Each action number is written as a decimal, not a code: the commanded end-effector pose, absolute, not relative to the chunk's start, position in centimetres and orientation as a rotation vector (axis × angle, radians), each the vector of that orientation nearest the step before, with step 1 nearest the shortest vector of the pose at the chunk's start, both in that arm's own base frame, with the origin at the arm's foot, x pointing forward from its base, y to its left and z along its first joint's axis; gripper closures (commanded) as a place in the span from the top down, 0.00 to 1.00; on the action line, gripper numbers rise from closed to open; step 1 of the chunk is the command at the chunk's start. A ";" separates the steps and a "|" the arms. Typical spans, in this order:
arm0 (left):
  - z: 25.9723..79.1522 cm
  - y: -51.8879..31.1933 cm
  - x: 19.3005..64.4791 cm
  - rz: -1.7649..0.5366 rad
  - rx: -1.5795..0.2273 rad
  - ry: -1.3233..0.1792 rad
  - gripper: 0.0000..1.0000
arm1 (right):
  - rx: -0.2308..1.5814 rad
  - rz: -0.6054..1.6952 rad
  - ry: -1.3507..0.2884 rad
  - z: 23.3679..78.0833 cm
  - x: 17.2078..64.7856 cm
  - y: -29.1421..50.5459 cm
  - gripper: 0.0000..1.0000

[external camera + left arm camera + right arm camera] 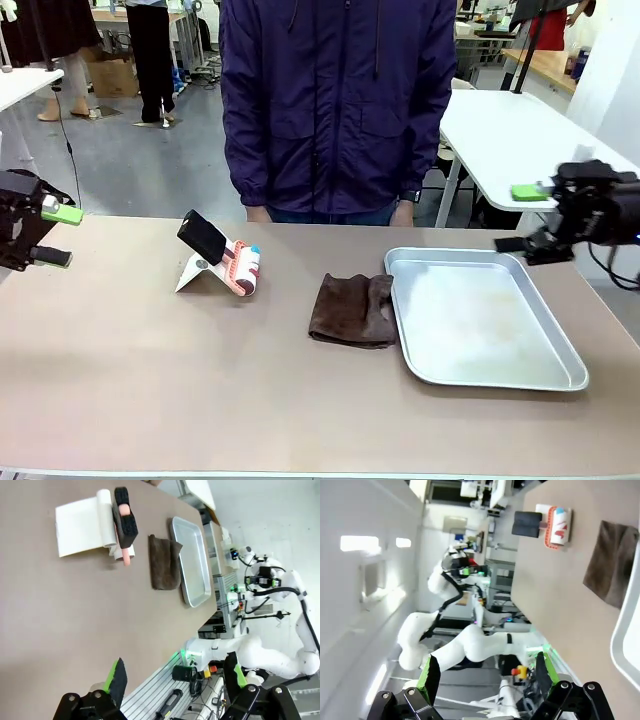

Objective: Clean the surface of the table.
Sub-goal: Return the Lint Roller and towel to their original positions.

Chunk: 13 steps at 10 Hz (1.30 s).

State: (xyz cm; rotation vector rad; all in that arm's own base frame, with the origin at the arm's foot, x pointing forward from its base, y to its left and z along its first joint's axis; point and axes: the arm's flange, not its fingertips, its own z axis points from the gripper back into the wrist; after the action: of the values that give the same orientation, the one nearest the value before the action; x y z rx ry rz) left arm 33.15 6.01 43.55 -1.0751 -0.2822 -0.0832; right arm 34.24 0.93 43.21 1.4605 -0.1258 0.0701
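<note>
Taupe surface (150,380) in foreground: brown cloth (350,310) at centre, silver tray (480,320) touching it at 3 o'clock. Left end effector (52,235) and right end effector (525,217) both spread, empty.

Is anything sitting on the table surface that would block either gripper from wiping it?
Yes. On the table lie a lint roller with a black handle, a brown cloth mid-table and a metal tray beside it. The left gripper and right gripper hang open at the table's ends.

The table (150,380) top is smooth and matt, the tray (480,325) dull brushed metal, the brown cloth (350,310) soft.
</note>
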 end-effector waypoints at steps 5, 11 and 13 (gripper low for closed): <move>41.8 9.0 36.5 -0.014 -1.236 -0.429 1.00 | 1.484 -0.038 -0.109 40.4 33.8 -3.7 1.00; 42.3 9.3 35.6 -0.026 -1.229 -0.429 1.00 | 1.484 -0.038 -0.109 40.4 33.8 -3.7 1.00; 42.3 9.3 35.6 -0.026 -1.229 -0.429 1.00 | 1.484 -0.038 -0.109 40.4 33.8 -3.7 1.00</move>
State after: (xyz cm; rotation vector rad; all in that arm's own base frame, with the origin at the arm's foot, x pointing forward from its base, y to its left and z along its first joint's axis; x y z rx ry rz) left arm 35.86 9.42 42.22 -1.2214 -0.4218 -0.0113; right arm 33.89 -3.72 39.96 1.4797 -0.1016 -0.0484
